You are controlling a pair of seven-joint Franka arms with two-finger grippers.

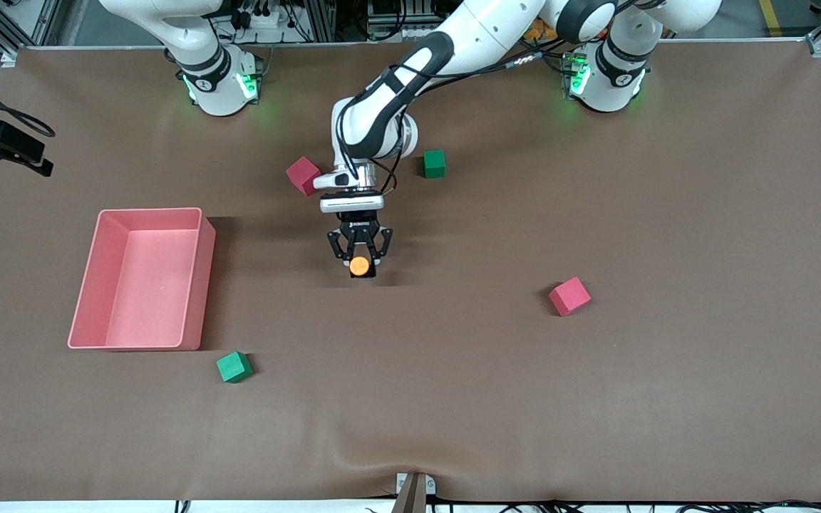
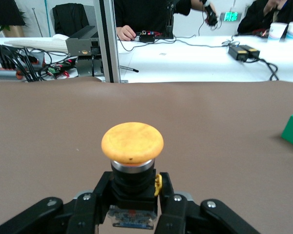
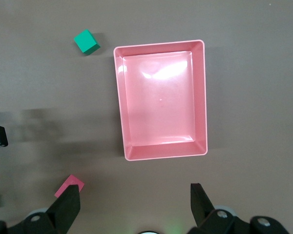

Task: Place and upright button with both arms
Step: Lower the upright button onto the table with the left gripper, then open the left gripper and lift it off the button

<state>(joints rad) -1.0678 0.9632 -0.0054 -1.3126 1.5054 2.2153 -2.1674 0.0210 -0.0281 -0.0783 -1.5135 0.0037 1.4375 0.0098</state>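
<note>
Brown cloth covers the worktop [image 1: 667,399], which carries every loose item. Front view: the left arm [image 1: 453,43] reaches from its base to the middle of the worktop; of the right arm [image 1: 197,43] only the base, lower links and gripper show, and it moves slowly. A pink tray [image 1: 90,313] lies toward the right arm's end. Four foam cubes are scattered: a pink cube [image 1: 569,296] toward the left arm's end, a second pink cube [image 1: 302,174] partly hidden by the left arm's wrist, a green cube [image 1: 435,164] beside that wrist, and another green cube [image 1: 234,367] near the tray's corner closest to the front camera.

The left end effector [image 1: 360,262] hangs low over mid-worktop, its fingers clamped on the button [image 1: 359,266]; only the orange cap is plain from the front. The left wrist view adds the black body held between the fingers [image 2: 172,207] and a metal ring under the cap [image 2: 132,142].

The right wrist view also shows the right end effector [image 3: 136,204], high over the worktop beside the tray [image 3: 200,97], fingers spread wide and holding nothing.
</note>
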